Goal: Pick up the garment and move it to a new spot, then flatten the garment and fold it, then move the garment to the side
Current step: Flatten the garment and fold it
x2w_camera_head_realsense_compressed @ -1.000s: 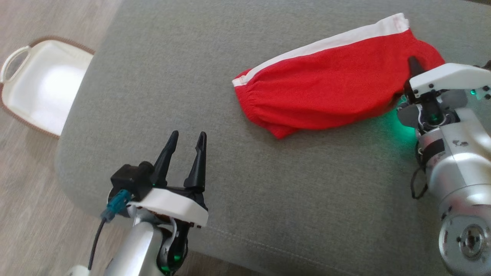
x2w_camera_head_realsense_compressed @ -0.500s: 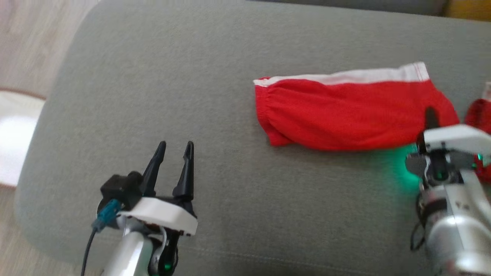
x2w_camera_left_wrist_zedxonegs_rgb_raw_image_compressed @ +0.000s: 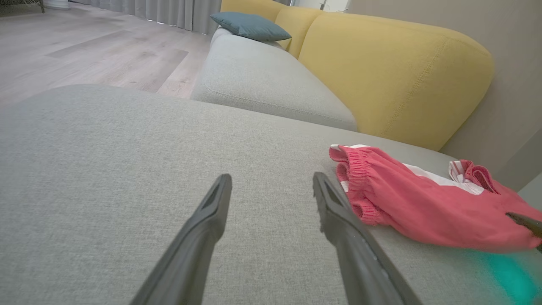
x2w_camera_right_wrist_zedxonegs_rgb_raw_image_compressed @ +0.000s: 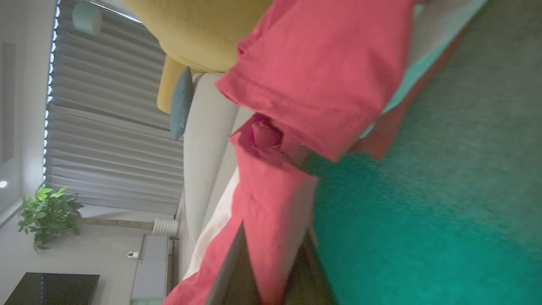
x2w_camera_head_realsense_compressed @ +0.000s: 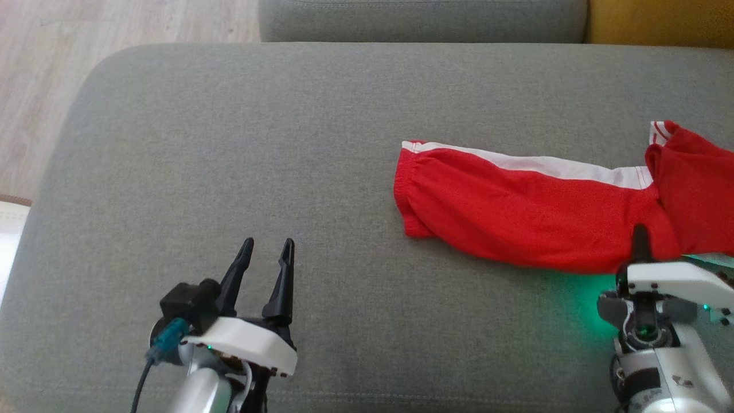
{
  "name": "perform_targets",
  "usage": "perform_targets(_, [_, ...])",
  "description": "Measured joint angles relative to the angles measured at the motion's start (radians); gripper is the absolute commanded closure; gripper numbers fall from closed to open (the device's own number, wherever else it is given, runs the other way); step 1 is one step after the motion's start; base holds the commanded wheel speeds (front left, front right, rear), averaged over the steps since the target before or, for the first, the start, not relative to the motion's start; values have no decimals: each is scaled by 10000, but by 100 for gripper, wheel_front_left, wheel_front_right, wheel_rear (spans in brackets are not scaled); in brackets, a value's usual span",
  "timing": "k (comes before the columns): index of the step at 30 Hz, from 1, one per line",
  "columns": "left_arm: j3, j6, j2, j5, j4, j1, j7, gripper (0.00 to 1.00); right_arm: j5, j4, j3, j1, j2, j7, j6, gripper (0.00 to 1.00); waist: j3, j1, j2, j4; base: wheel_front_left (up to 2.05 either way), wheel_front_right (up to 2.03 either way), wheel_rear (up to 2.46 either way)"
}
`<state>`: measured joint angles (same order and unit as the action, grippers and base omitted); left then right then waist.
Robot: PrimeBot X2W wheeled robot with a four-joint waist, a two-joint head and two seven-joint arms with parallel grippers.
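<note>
Garment (x2w_camera_head_realsense_compressed: 516, 223) lies stretched across the right of the sofa (x2w_camera_head_realsense_compressed: 287, 143), your right gripper (x2w_camera_head_realsense_compressed: 640, 244) clamped on its near edge. Your left gripper (x2w_camera_head_realsense_compressed: 268, 249) hovers spread apart, well clear. That thin pinch could slip if you pull, or drag one layer only. Its right end lies against another red garment, and cloth hides the grip's depth.

The garment (x2w_camera_head_realsense_compressed: 516, 223) is soft red knit cloth, matt, with a smoother white band and a puckered elastic hem; the seat cushion (x2w_camera_head_realsense_compressed: 258, 143) is coarse grey woven fabric, matt too. My left claw (x2w_camera_head_realsense_compressed: 268, 245) is dull black plastic on a glossy white plastic shell, and my right claw (x2w_camera_head_realsense_compressed: 639, 235) matches, above a silvery metal forearm (x2w_camera_head_realsense_compressed: 676, 378). The floor (x2w_camera_head_realsense_compressed: 114, 23) looks like pale matt wood planks.
</note>
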<state>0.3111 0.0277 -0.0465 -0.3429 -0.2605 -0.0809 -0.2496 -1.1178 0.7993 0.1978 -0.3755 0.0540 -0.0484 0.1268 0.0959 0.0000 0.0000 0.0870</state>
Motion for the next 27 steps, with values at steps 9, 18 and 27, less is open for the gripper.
perform_targets(9, [-84,-2,-6,69,-6,263,0,0,-721,-1360,-1839,-99,-8,-700,0,100,-150,0,0,317,0,0,0])
perform_targets(18, [-203,0,-6,69,-65,389,0,0,-1517,-1647,-4794,-837,0,-1676,0,100,-338,0,0,481,0,0,0])
perform_targets(27, [-109,-8,-6,69,-86,387,0,0,-2207,-1020,-6577,-1304,29,-1929,0,100,-431,0,0,988,0,0,0])
